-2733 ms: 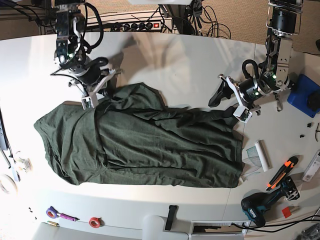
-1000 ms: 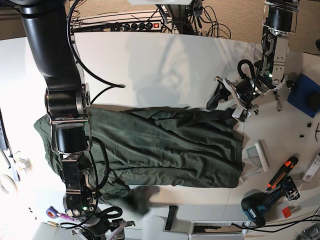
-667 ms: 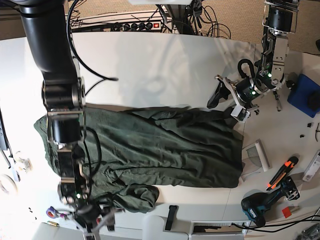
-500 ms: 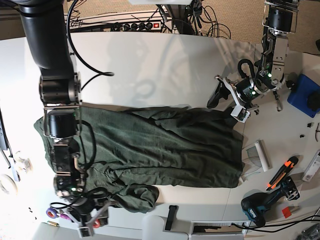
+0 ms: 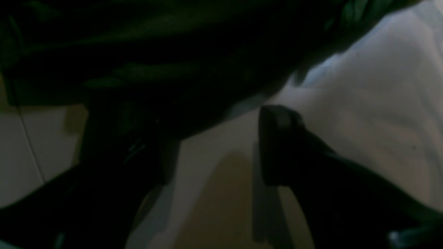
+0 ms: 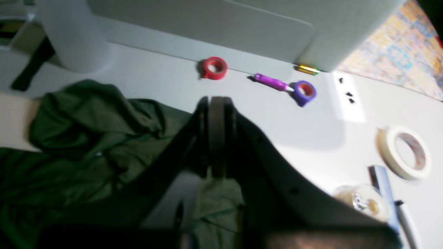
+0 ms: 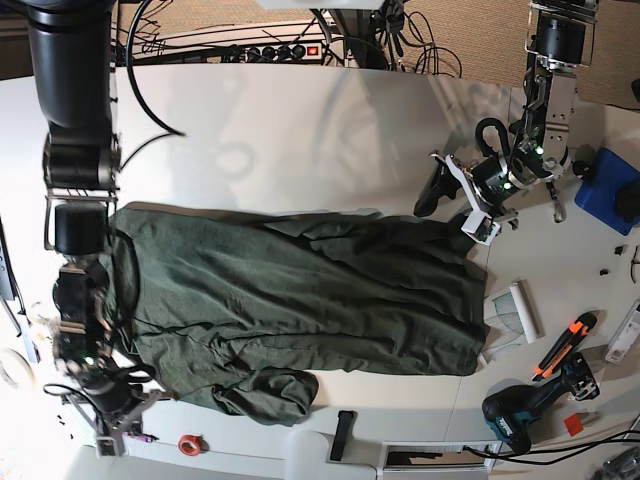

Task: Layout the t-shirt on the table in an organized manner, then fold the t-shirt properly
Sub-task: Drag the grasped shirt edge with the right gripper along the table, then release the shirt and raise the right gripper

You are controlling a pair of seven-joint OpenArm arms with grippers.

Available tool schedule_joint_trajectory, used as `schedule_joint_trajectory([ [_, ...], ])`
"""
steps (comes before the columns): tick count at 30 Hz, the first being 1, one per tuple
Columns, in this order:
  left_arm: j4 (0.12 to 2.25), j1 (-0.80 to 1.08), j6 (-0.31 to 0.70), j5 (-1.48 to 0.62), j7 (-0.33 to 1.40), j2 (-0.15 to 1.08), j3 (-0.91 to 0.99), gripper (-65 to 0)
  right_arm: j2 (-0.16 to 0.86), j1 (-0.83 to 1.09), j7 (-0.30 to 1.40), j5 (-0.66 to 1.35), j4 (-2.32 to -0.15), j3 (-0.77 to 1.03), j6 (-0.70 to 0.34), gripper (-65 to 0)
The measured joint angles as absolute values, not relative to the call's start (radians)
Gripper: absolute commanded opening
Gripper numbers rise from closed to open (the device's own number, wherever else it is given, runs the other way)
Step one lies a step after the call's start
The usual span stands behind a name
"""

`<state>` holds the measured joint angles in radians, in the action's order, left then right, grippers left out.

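The dark green t-shirt [image 7: 300, 300] lies spread across the table, with a bunched lump [image 7: 272, 393] at its front edge. The same lump [image 6: 93, 117] shows in the right wrist view. My right gripper [image 7: 115, 428] hovers by the shirt's front left corner. Its fingers [image 6: 216, 135] are pressed together with no cloth between them. My left gripper [image 7: 457, 208] sits at the shirt's far right corner. It stands open [image 5: 214, 145], one finger [image 5: 277, 145] above bare table and the other lost in shadow at the dark cloth edge [image 5: 155, 69].
A red tape roll [image 6: 214, 68], a purple marker and a purple tape roll [image 6: 304, 92] lie near the front edge. A masking tape roll [image 6: 403, 152] lies at the left. A drill [image 7: 520, 405], an orange cutter [image 7: 565, 345] and a blue object [image 7: 612, 190] crowd the right side.
My right arm has swung from the far left corner to the front left corner, leaving the bunched cloth behind. The left arm has hardly moved.
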<state>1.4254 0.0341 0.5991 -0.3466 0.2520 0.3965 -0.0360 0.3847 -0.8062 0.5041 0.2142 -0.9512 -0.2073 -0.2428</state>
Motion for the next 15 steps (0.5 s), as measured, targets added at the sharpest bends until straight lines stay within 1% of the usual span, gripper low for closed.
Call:
schedule_joint_trajectory([
  [5,1.425,0.036,0.599,-0.347,0.253,0.396,-0.036,-30.5,0.415,-0.627,0.466,0.210,-1.173,-0.101,-0.290,-65.0],
  [10,1.425,0.036,0.599,-0.346,0.253,0.396,-0.036,-30.5,0.414,-0.468,0.482,0.211,-1.398,0.003,-0.292,-65.0],
  [15,1.425,0.036,0.599,-0.347,0.253,0.397,-0.036,-30.5,0.415,-0.324,0.512,0.210,-1.542,0.067,-0.292,-65.0],
])
